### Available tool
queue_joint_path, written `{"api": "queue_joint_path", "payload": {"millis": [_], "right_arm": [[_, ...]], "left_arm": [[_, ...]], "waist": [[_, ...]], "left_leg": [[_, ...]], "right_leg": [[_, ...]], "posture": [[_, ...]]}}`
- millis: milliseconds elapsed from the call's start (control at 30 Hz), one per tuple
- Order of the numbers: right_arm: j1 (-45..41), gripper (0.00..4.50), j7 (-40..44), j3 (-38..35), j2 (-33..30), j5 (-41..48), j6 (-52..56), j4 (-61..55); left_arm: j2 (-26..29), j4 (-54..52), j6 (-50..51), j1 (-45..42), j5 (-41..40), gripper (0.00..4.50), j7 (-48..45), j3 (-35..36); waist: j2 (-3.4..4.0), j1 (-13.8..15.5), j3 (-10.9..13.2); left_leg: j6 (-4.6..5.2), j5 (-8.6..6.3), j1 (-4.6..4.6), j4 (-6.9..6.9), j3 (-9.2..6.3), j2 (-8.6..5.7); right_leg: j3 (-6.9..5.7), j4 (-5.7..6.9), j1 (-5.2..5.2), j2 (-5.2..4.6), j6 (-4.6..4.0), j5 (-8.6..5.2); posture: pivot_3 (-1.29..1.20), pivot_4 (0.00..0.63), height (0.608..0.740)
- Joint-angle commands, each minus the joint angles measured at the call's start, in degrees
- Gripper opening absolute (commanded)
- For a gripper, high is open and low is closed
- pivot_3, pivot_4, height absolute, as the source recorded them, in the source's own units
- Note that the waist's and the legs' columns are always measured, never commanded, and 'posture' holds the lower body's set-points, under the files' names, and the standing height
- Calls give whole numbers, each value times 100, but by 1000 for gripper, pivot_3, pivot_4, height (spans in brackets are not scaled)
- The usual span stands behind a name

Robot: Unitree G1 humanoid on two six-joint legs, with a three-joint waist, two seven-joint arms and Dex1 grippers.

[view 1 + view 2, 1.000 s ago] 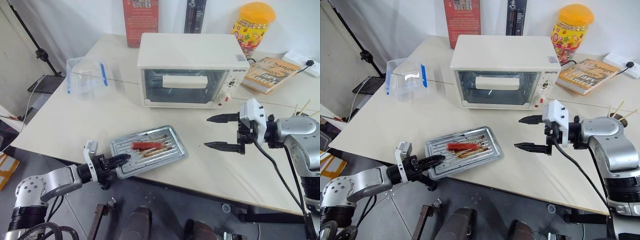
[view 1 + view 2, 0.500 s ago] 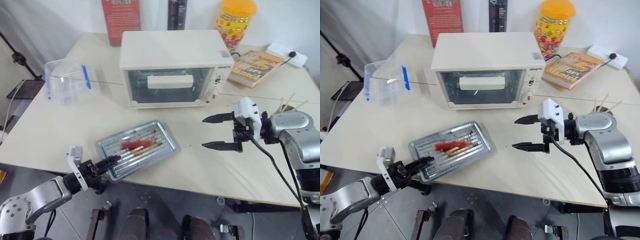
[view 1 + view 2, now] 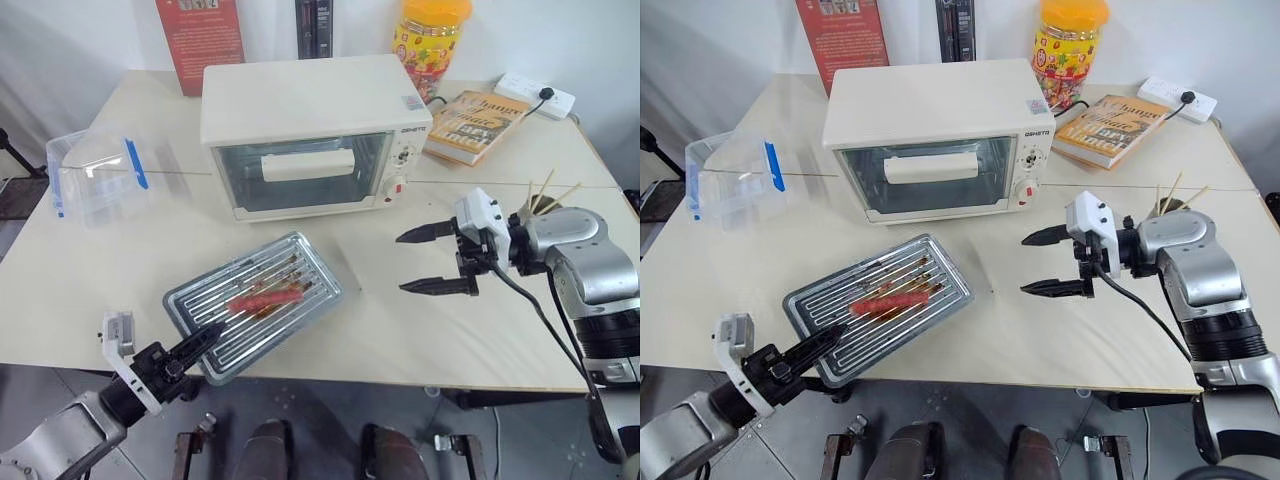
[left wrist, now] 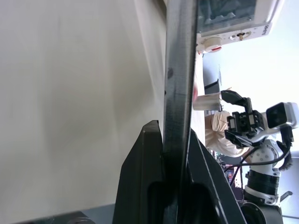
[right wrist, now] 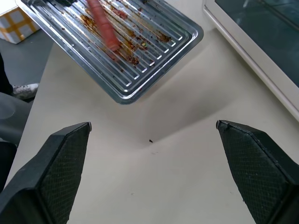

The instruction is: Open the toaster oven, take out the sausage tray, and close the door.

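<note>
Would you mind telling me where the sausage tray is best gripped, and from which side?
Grip the sausage tray by its thin raised rim at the corner that overhangs the table edge, coming in level from the robot's side. That lip is free above and below there, and the left gripper is already shut on it.

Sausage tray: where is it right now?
In the left eye view, the sausage tray is held up above the table's near-left edge, in front of the toaster oven, its corner pinched by the left tool.

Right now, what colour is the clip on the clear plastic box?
Blue. The clip on the clear plastic box shows best in the left eye view.
</note>
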Motion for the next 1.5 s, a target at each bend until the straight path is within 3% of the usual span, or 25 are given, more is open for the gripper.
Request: {"api": "queue_joint_path", "payload": {"millis": [33,267,433,933,1300,1500], "right_arm": [[-169,4484,139,-50,33,17,-127,53],[-210,4484,195,-62,64,27,-143,94],[-82,4484,123,-146,3,44,-108,-22],[980,4484,-452,-910,-510,284,317,-980],[1866,4484,-896,-1569,-851,525,689,-1697],[1967,4500,-1039,-1637,-869,576,739,-1815]], "left_arm": [[170,-416,-242,335,-170,0,-303,225],[716,-260,-291,147,-170,0,-588,112],[925,435,52,-745,-170,0,-659,-276],[885,2968,1527,-3377,-134,0,-733,-1869],[261,4967,2618,-5477,2188,0,-2046,-2819],[82,5515,2946,-5989,3323,1812,-2807,-2800]], "waist": [[0,-4,0],[1,8,0],[1,-3,0],[0,-15,1],[-3,44,1],[-3,118,1]], "left_leg": [[0,0,0,0,1,1],[1,-2,-1,1,3,1],[1,-3,0,0,6,1],[-7,-8,45,-8,32,6],[0,-15,65,0,56,4],[1,-15,66,9,60,4]], "right_leg": [[0,-1,0,1,0,0],[2,-2,-2,2,-1,-1],[3,0,-2,2,-1,-1],[20,55,-4,1,5,2],[34,74,3,0,8,1],[37,73,6,0,9,1]], "posture": [[0,150,740],[0,150,740],[0,150,740],[0,150,740],[0,150,740],[0,150,740]]}}
